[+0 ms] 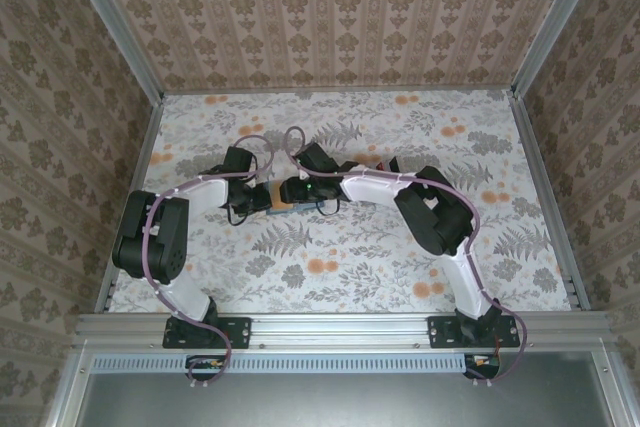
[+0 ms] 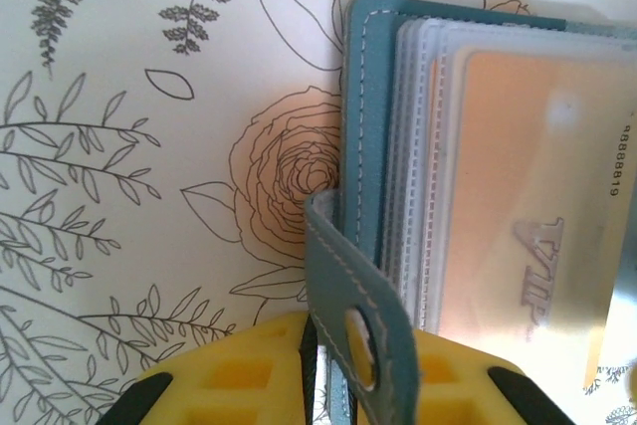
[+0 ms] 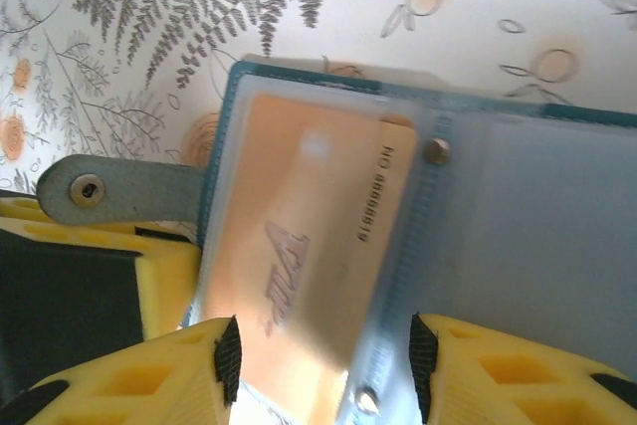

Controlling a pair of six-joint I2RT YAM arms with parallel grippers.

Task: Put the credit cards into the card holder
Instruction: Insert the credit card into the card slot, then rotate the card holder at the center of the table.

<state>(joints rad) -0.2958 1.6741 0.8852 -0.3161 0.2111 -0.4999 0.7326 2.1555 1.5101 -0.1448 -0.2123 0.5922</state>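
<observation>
Card holder [image 3: 518, 216] lies under the parted right gripper [image 3: 320, 357]; left gripper [image 2: 333, 377] clamps its edge.

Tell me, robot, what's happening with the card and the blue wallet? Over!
Left gripper shut on card holder strap. Right gripper open, fingers either side of orange card lying in the opened holder. Nothing seen in the way.

A table [image 1: 400, 247] was covered edge to edge by a white cloth printed with grey ferns, outlined roses and small orange blossoms. Near its middle, the teal card holder [image 2: 360, 97] lay open and flat on the cloth, clear sleeves facing up, a snap strap reaching out from one edge.
</observation>
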